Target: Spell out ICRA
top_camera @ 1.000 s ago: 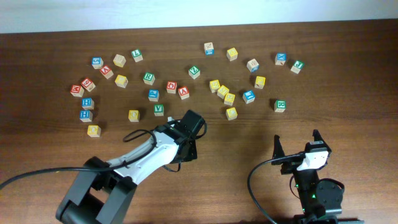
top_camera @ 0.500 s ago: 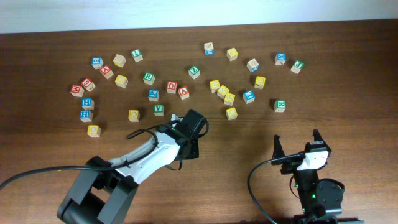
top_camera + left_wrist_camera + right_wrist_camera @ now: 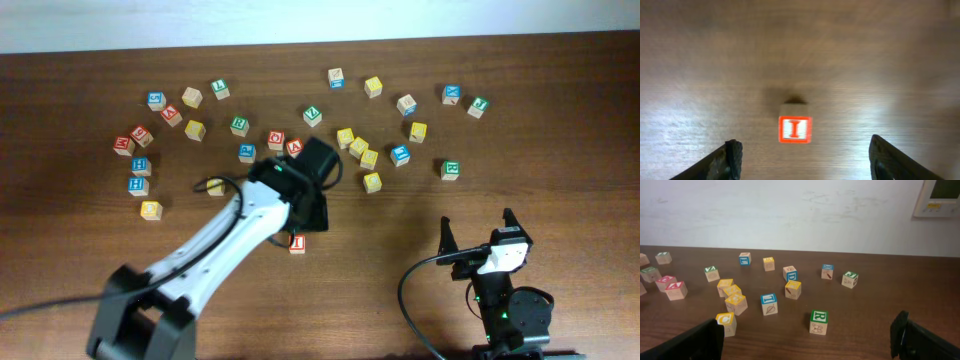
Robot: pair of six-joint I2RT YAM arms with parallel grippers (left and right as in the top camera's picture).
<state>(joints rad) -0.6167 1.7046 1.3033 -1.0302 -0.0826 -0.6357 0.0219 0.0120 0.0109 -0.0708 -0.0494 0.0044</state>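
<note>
**Item 1. Right end effector (image 3: 477, 230).** Nearest the front edge of the worktop (image 3: 580, 130). Fingers spread wide, nothing between them, parked well apart from every cube.

**Item 2. "I" cube (image 3: 795, 129).** Red face up, alone on bare wood in front of the scatter and touching nothing. Half a second ago my left arm covered this spot and no cube showed there. Now it lies released, so I judge the first letter placed and three still to fetch.

**Item 3. Left end effector (image 3: 803, 152).** Jaws wide and empty, looking straight down on the "I". Overhead, the arm has lifted up from the cube, which I read as the start of the next pick.

**Item 4. "C" cube (image 3: 725, 322).** Yellow face, at the near edge of the yellow group and close to its neighbours. It is probably the next target, and the crowding could hamper a clean grasp.

**Item 5. "R" cube (image 3: 819, 321).** Green face, standing alone to the right.

**Item 6. "A" cube (image 3: 295, 147).** Red face, just beside my left arm's housing. The letter is small from overhead, so this reading is tentative.

**Item 7. Other cubes (image 3: 150, 100).** Blue, yellow, red and green faces, strewn toward the far edge.
</note>
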